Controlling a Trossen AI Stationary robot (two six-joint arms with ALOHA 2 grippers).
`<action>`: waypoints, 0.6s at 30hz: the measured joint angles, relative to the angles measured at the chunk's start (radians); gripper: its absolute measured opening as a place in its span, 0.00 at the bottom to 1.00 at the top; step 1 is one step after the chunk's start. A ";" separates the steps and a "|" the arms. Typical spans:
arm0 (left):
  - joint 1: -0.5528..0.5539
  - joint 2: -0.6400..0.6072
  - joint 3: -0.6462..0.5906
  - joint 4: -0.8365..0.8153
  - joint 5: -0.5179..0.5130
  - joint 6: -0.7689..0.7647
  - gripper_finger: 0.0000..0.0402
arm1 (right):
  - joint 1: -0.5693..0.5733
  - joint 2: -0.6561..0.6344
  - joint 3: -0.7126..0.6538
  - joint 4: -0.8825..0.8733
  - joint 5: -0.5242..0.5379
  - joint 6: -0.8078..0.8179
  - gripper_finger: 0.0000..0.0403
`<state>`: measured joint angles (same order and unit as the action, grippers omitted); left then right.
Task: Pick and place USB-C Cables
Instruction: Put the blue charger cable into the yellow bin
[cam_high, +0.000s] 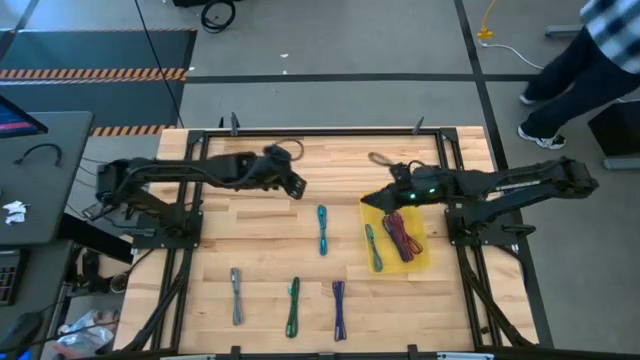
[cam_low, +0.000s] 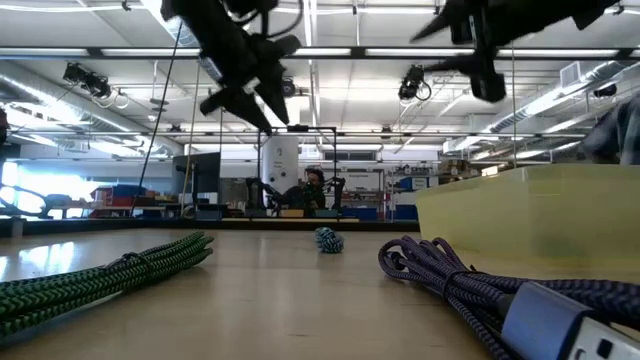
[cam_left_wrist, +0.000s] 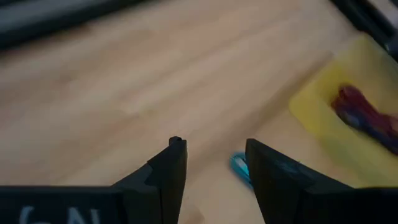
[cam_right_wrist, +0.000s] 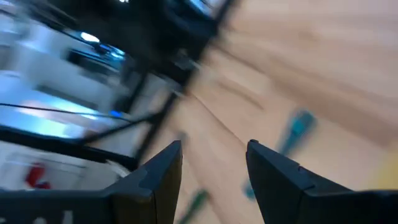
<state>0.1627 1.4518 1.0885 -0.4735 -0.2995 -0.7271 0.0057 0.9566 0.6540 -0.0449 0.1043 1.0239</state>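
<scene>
The wooden table (cam_high: 260, 230) carries a flat yellow tray (cam_high: 419, 258) on its right half, and in this tray lie a maroon-red cable (cam_high: 402, 236) and a green cable (cam_high: 373, 247), side by side. Directly on the wood lie four other cable bundles: a teal cable (cam_high: 322, 229) near the middle, just beside the tray's left edge, and closer to the front edge a row of a grey cable (cam_high: 236, 296), a dark green cable (cam_high: 293, 306) and a purple cable (cam_high: 339, 308). The three in the row are apart from each other and roughly parallel.
</scene>
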 joint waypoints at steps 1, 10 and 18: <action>-0.009 0.025 0.000 0.022 0.024 0.000 0.42 | -0.002 -0.016 0.000 0.035 0.000 -0.023 0.45; -0.071 0.203 0.000 0.019 0.122 -0.177 0.42 | -0.002 -0.152 0.000 0.118 -0.011 -0.154 0.45; -0.118 0.318 0.001 0.124 0.125 -0.366 0.42 | -0.003 -0.182 0.000 0.082 -0.027 -0.236 0.45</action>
<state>0.0442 1.7698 1.0893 -0.3497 -0.1744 -1.0929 0.0025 0.7746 0.6544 0.0369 0.0774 0.7884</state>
